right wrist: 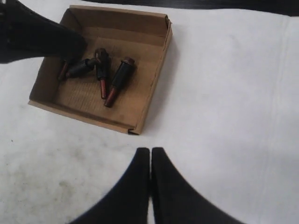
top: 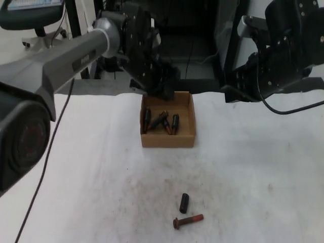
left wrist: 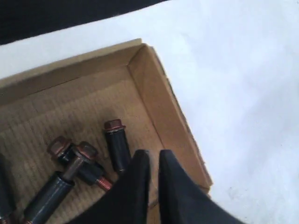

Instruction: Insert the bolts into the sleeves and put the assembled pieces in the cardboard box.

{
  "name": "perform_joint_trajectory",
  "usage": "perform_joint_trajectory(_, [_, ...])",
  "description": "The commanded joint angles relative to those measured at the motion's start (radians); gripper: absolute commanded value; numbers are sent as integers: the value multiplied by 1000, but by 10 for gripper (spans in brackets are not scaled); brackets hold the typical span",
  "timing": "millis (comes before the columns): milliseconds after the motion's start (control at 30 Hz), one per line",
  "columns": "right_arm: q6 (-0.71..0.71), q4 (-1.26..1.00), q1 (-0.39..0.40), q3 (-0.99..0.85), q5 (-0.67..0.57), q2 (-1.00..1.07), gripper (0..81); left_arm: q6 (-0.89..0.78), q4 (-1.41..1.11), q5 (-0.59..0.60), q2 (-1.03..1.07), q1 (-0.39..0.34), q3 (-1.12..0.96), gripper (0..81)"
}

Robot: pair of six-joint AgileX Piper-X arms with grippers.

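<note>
The cardboard box (top: 167, 139) stands mid-bench and holds several bolts pushed into black sleeves (top: 163, 121). My left gripper (left wrist: 154, 156) hangs over the box's inside, just above one assembled piece (left wrist: 117, 144); its fingers are almost together with only a thin slit and hold nothing. The same box (right wrist: 156, 65) lies ahead of my right gripper (right wrist: 150, 150), which is shut and empty above the bare white cloth. A loose black sleeve (top: 184, 202) and a loose rusty bolt (top: 188, 220) lie side by side near the bench's front edge.
The left arm (top: 76, 55) stretches from the left across to the box's back edge. The right arm (top: 276, 68) is raised at the back right. A thin black cable (top: 48, 157) trails over the left of the white cloth (top: 263, 167).
</note>
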Motion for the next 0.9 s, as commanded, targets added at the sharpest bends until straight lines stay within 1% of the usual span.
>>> perform_joint_trajectory(0, [-32, 38, -8, -10, -6, -13, 8, 102, 69, 19, -83, -1, -17, 0])
perform_joint_trajectory(67, [-32, 51, -11, -10, -6, -13, 8, 190, 179, 15, -131, -1, -17, 0])
perform_joint_trajectory(100, [-32, 57, -11, -10, -6, -13, 8, 248, 277, 1, -155, -1, -17, 0])
perform_joint_trajectory(200, [-38, 87, -11, -10, -13, -13, 8, 391, 512, -65, -220, -1, -6, 0])
perform_joint_trajectory(233, [-52, 103, -11, -10, -41, -13, 8, 421, 568, -73, -245, -1, 6, 1])
perform_joint_trajectory(300, [-98, 127, -8, -10, -146, -13, 8, 463, 618, -73, -308, -1, 64, 1])
perform_joint_trajectory(367, [-168, 160, 4, -10, -256, -13, 8, 473, 618, -73, -379, -1, 155, 1])
perform_joint_trajectory(433, [-241, 195, 18, -10, -313, -13, 8, 468, 596, -73, -465, -1, 262, 1])
perform_joint_trajectory(533, [-357, 267, 41, -10, -315, -13, 8, 426, 498, -77, -644, -1, 474, 1])
perform_joint_trajectory(600, [-428, 316, 57, -10, -315, -13, 8, 381, 377, -128, -773, -1, 644, 1])
perform_joint_trajectory(633, [-463, 338, 66, -10, -315, -13, 8, 359, 304, -173, -848, -1, 713, 1])
perform_joint_trajectory(733, [-571, 377, 98, -10, -315, -13, 8, 303, 46, -301, -1056, -1, 951, 1])
perform_joint_trajectory(767, [-609, 378, 112, -10, -317, -13, 8, 285, -74, -319, -1122, -1, 1023, 1])
perform_joint_trajectory(867, [-718, 367, 156, -10, -315, -13, 8, 285, -448, -319, -1274, -1, 1214, 1])
